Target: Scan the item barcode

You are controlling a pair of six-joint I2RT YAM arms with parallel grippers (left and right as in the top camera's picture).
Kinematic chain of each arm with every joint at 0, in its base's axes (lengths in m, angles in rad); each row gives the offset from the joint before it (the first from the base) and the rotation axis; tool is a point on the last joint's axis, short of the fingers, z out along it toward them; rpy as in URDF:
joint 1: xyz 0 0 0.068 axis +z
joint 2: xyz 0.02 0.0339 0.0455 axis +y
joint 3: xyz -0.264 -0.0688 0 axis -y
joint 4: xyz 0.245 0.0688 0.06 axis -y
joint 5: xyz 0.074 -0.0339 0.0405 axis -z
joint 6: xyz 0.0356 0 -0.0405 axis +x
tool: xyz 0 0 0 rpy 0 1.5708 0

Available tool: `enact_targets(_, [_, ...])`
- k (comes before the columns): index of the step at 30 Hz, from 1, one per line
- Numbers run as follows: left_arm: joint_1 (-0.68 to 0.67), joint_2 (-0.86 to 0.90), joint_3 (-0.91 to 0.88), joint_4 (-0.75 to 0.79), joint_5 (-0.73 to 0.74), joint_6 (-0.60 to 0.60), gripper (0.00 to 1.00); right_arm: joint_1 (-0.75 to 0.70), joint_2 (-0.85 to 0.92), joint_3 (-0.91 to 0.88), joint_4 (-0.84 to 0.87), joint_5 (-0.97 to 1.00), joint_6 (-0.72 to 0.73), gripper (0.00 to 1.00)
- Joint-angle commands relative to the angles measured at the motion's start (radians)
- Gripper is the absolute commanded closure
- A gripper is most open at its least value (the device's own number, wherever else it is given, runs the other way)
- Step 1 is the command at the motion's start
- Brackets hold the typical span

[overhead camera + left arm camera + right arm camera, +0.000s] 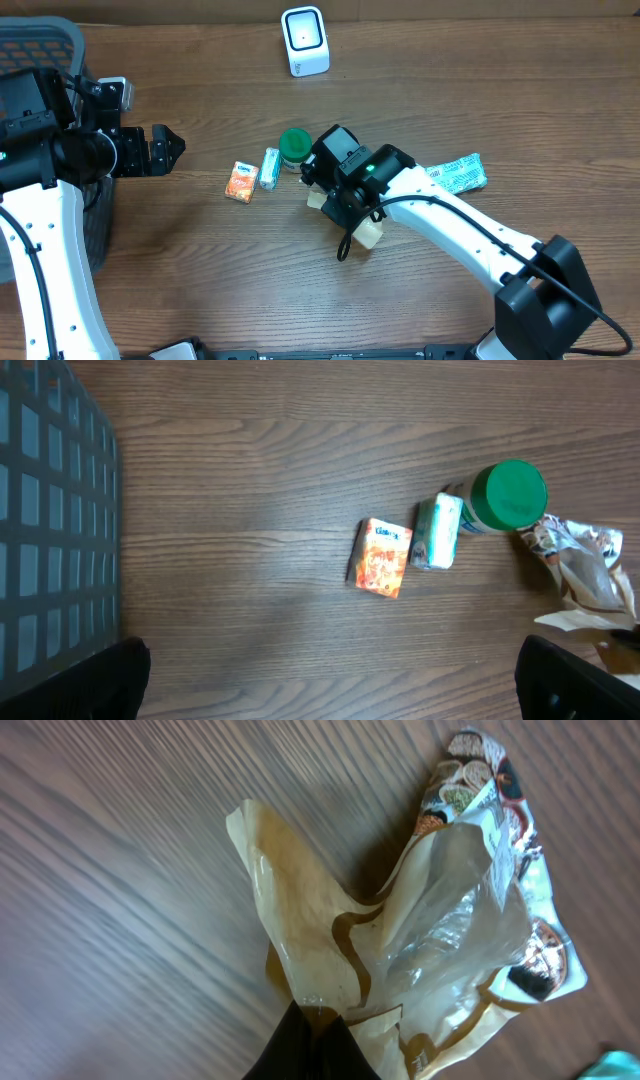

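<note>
Wood-grain worktop (450, 90), seen from overhead: at centre frame the right jaws pinch the edge of a crinkled snack packet (440, 910), just beside a green-lidded jar (295, 143). The left jaws hang spread wide at left, near a grey basket (40, 40). A white scanner (304, 40) stands top centre, well apart.

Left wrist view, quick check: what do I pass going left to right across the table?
Mesh basket → orange carton → pale green packet → green-capped bottle → crumpled plastic bag.
</note>
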Motion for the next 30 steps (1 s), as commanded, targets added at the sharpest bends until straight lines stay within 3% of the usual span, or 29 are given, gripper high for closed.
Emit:
enact_targets(1, [0.005, 0.002, -0.003, 0.001, -0.003, 0.015, 0.00, -0.002, 0.016, 0.002, -0.002, 0.147, -0.114, 0.96])
enact_targets(4, [0.005, 0.002, -0.003, 0.000, -0.003, 0.015, 0.00, -0.002, 0.027, 0.002, -0.039, 0.170, -0.227, 0.96])
enact_targets(8, [0.005, 0.002, -0.003, 0.000, -0.003, 0.015, 0.01, -0.002, 0.027, 0.002, -0.037, 0.167, -0.258, 0.96])
enact_targets(13, [0.005, 0.002, -0.003, 0.000, -0.003, 0.015, 0.00, 0.031, 0.006, 0.019, -0.035, 0.092, -0.262, 0.83])
enact_targets(16, [0.005, 0.002, -0.003, 0.000, -0.003, 0.015, 0.00, 0.046, -0.032, 0.034, -0.039, 0.077, -0.256, 0.67])
enact_targets(18, [0.005, 0.002, -0.003, 0.000, -0.003, 0.015, 0.00, 0.045, -0.063, 0.045, -0.042, 0.074, -0.184, 0.46])
enact_targets(19, [0.005, 0.002, -0.003, 0.000, -0.003, 0.015, 0.00, 0.039, -0.082, 0.056, -0.047, 0.073, -0.114, 0.45])
enact_targets(20, [0.005, 0.002, -0.003, 0.000, -0.003, 0.015, 0.00, 0.031, -0.098, 0.067, -0.058, 0.061, -0.043, 0.34])
enact_targets(22, [0.005, 0.002, -0.003, 0.000, -0.003, 0.015, 0.00, -0.003, -0.136, 0.089, -0.096, 0.013, 0.091, 0.00])
enact_targets(26, [0.005, 0.002, -0.003, 0.000, -0.003, 0.015, 0.00, -0.121, -0.173, 0.089, -0.134, -0.101, 0.248, 0.00])
enact_targets(30, [0.005, 0.002, -0.003, 0.000, -0.003, 0.015, 0.00, -0.285, -0.167, 0.043, -0.103, -0.260, 0.302, 0.00])
